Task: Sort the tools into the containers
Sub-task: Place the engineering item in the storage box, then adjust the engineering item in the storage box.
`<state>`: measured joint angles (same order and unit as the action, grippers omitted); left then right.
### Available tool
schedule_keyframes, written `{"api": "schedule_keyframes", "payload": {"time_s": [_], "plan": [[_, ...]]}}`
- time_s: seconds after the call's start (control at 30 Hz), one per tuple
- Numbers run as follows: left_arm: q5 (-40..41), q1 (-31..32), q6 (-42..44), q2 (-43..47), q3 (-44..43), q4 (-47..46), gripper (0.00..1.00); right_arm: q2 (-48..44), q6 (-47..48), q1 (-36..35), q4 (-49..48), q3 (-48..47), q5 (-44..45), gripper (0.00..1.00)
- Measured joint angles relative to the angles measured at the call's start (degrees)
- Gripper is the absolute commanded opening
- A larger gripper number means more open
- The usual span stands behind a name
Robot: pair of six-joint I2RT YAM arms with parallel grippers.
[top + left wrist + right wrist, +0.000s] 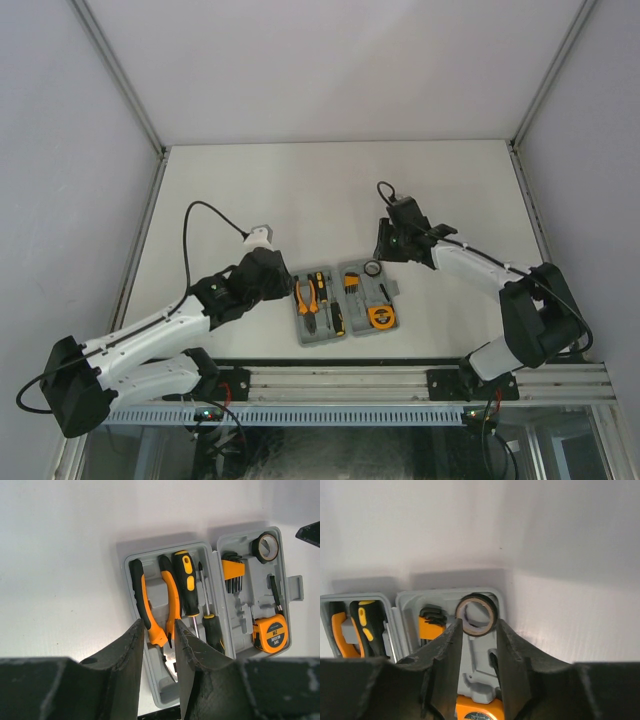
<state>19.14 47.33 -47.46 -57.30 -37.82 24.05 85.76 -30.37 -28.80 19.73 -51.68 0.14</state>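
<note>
The grey tool case [320, 341] lies open on the white table near the front edge. Its left half holds the orange-handled pliers [150, 615] and two yellow-and-black screwdrivers [186, 580] [212, 630]. Its right half holds the hex-key set [233, 570], a black tape roll [476, 614] and the orange tape measure [270, 634]. My left gripper [159, 636] hovers open over the pliers' end of the case, nothing between its fingers. My right gripper [477, 630] stands open just short of the tape roll, which rests in its corner pocket of the case [480, 665].
White walls enclose the table on three sides, the right wall [570, 605] well away from the case. An aluminium rail [350, 380] with both arm bases runs along the near edge. A thin black tool [274, 587] lies in the right half.
</note>
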Motion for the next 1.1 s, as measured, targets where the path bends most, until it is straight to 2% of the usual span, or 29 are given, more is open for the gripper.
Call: {"api": "schedule_keyframes", "payload": {"time_s": [0.27,0.43,0.53,1.1], "plan": [[-0.37,-1.18,0.07,0.0,0.02,-0.31,0.36,0.66,3.8,-5.33,2.32,-5.46,4.63,0.44],[-1.4,-3.17,0.5,0.0,0.94,-1.29,0.36,1.29,5.29,-5.97,3.3,-5.55,5.84,0.48],[-1.84,-3.96,0.57,0.0,1.66,-1.33,0.36,1.44,6.03,-5.84,3.65,-5.55,6.08,0.54],[-3.34,-4.85,0.74,0.11,3.41,-2.64,0.34,7.13,6.43,-4.2,5.27,-7.06,3.08,0.5]]}}
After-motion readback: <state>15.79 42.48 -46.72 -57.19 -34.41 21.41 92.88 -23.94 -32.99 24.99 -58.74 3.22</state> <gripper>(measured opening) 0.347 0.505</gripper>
